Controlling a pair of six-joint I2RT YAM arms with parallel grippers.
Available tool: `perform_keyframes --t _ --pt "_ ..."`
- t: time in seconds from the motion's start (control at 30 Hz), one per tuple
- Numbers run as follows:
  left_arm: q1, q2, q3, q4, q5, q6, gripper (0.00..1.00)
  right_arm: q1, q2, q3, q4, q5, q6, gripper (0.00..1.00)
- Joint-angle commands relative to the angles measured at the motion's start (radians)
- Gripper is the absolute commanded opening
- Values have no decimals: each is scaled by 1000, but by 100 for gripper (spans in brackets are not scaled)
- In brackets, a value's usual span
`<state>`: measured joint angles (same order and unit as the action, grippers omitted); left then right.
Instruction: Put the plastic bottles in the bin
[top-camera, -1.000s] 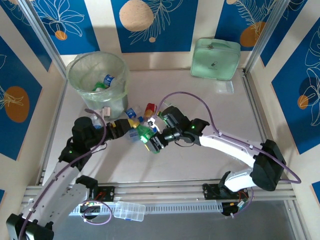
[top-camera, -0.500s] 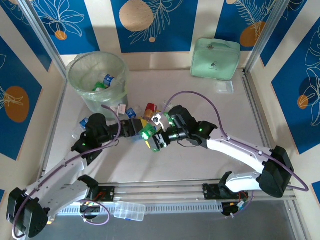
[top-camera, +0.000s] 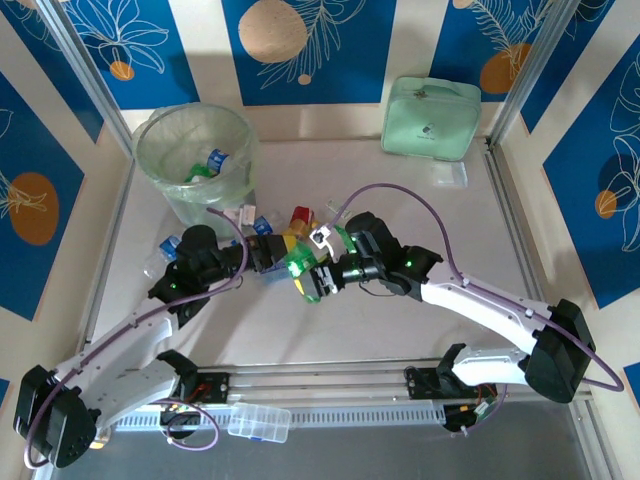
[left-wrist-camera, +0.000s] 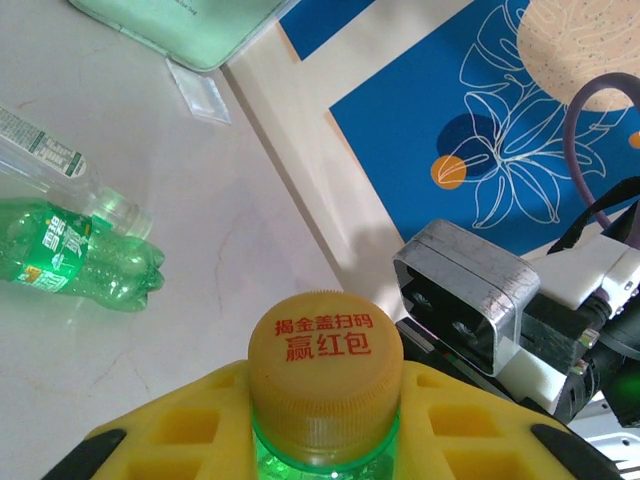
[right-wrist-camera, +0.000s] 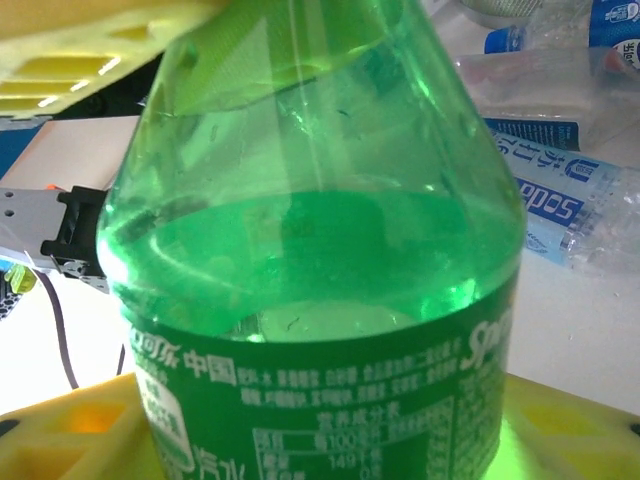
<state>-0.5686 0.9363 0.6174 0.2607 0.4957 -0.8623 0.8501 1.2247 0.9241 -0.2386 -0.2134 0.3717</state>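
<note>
Newly closed, my left claw (left-wrist-camera: 325, 435) pinches a yellow-capped green plastic bottle (left-wrist-camera: 325, 345); my right claw (right-wrist-camera: 320, 440) grips its body.

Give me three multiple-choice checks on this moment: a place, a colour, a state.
1. Where is the bin? A far-left corner; B far-right corner; C near edge.
2. What colour is the cap on the green bottle? A red; B yellow; C blue.
3. What is the left gripper doing? A open; B shut on nothing; C shut on the bottle's neck.
Answers: A, the top view shows it far left; B, the left wrist view shows a yellow cap; C, it clamps the neck just under the cap.
</note>
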Motion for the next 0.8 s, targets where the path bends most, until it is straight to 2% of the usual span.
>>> perform_keyframes --t 0.0,0.17,0.4,0.57,0.77 --pt "-17 -6 56 12 4 29 16 -3 -15 -9 15 10 9 66" --pt "-17 -13 70 -22 -14 42 12 -3 -14 -1 9 20 3 75" --pt "-16 -35 118 -123 -80 97 7 -3 -24 7 -11 31 -5 99" --pt "-6 -43 183 -239 -142 147 0 -3 -53 3 -24 56 -11 99" --pt "23 -53 255 -343 -203 191 0 -21 -108 -24 -23 98 -5 99"
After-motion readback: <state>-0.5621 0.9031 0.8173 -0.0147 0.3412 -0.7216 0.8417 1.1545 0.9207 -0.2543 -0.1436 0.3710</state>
